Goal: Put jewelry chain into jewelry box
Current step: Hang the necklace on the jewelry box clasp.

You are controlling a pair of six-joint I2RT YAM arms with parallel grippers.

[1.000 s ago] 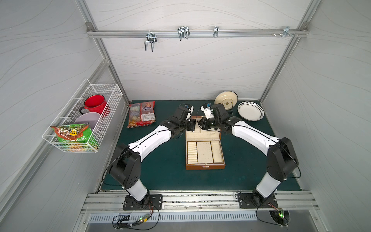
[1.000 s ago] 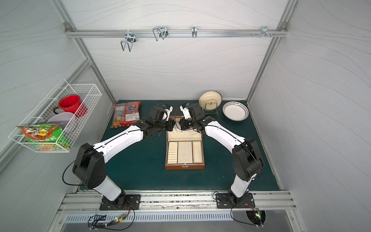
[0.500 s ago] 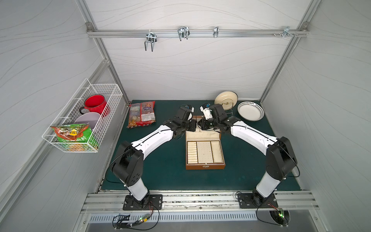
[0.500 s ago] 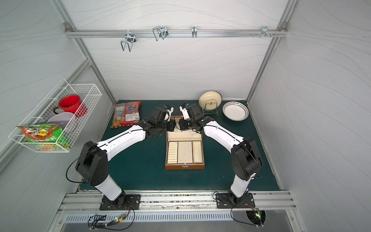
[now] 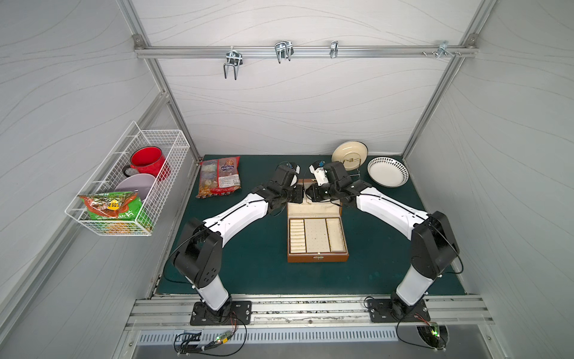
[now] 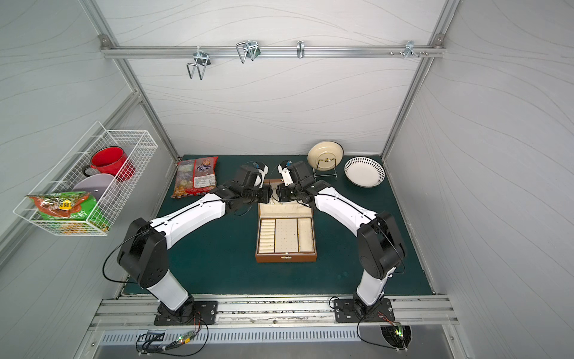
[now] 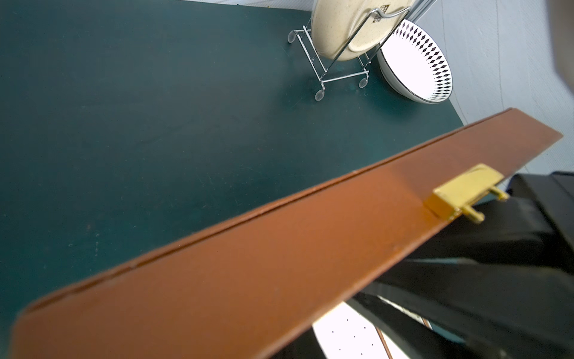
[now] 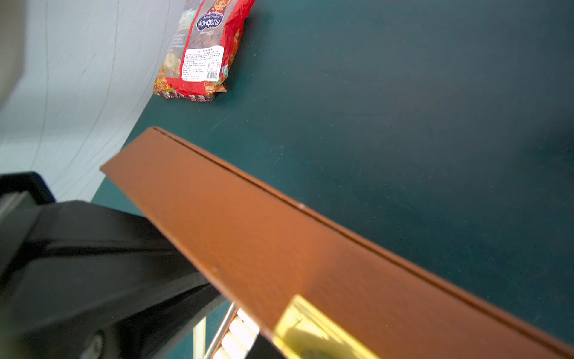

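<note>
The jewelry box (image 5: 316, 258) (image 6: 285, 257) lies open mid-mat, showing cream ring rolls and compartments, with its brown lid (image 7: 248, 264) (image 8: 310, 248) standing upright at the back. My left gripper (image 5: 297, 195) (image 6: 264, 195) and right gripper (image 5: 312, 192) (image 6: 281, 192) face each other at the lid's upper edge, a small gap apart. Both sets of fingertips are hidden by the lid and the wrists. A fine dark strand (image 5: 306, 193), perhaps the jewelry chain, hangs in that gap before the lid's lining. It is too thin to tell what holds it. The gold clasp (image 7: 462, 192) sits on the lid's edge.
A candy bag (image 5: 220, 177) lies at the back left of the green mat (image 5: 254, 248). A cream plate on a wire stand (image 5: 349, 154) and a patterned bowl (image 5: 387, 171) stand at the back right. A wire basket (image 5: 130, 186) with a red mug hangs on the left wall.
The left arm's elbow has shifted slightly. Both grippers stay at the lid's upper edge.
</note>
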